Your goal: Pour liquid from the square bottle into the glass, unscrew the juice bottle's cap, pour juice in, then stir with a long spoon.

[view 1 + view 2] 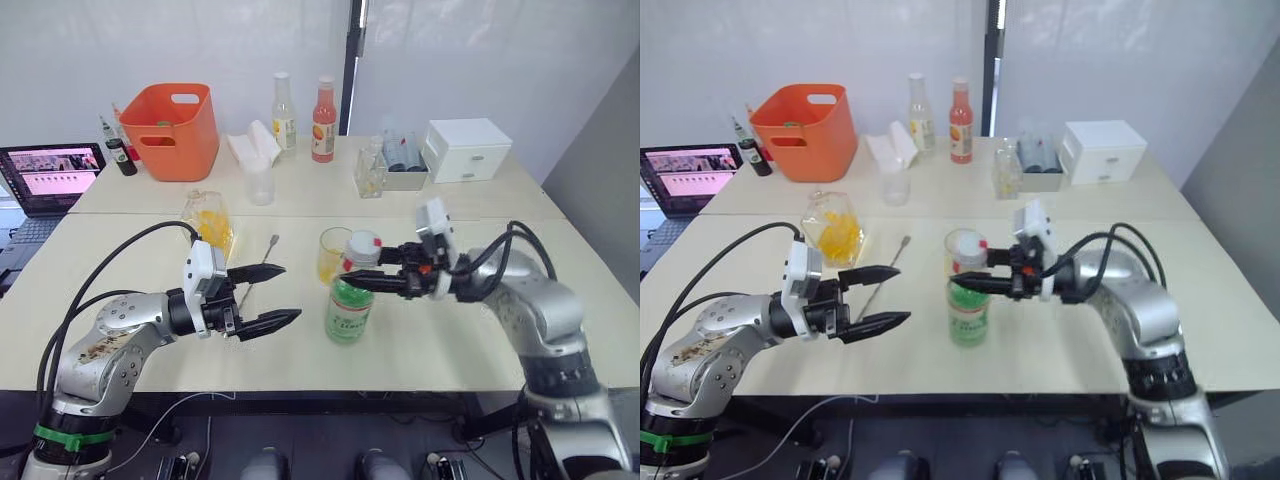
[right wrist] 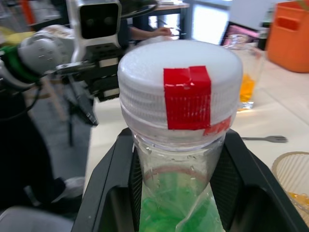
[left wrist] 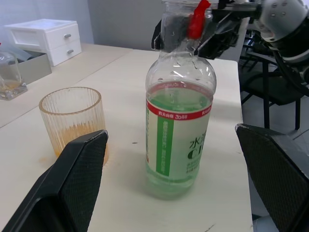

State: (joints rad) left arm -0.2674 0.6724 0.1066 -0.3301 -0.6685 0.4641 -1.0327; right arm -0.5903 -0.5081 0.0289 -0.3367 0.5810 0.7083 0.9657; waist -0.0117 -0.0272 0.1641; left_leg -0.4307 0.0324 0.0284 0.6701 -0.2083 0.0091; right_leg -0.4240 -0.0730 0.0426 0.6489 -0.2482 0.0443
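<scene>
Standing upright, capped juice bottle (image 1: 350,300), neck pinched by right hand (image 1: 352,277), left hand (image 1: 281,296) spread.

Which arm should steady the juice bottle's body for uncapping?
Probably the left. The left gripper is open beside the juice bottle, level with its body, while the right gripper already straddles the neck under the cap.

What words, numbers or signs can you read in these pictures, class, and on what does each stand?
Juice bottle label: the Chinese character "水" and a large "C", cut off at the edge.
Its red band: small Chinese print with "30", not fully readable.
Red tape on its cap: no writing.
Laptop screen and far bottles: too small to read.
</scene>
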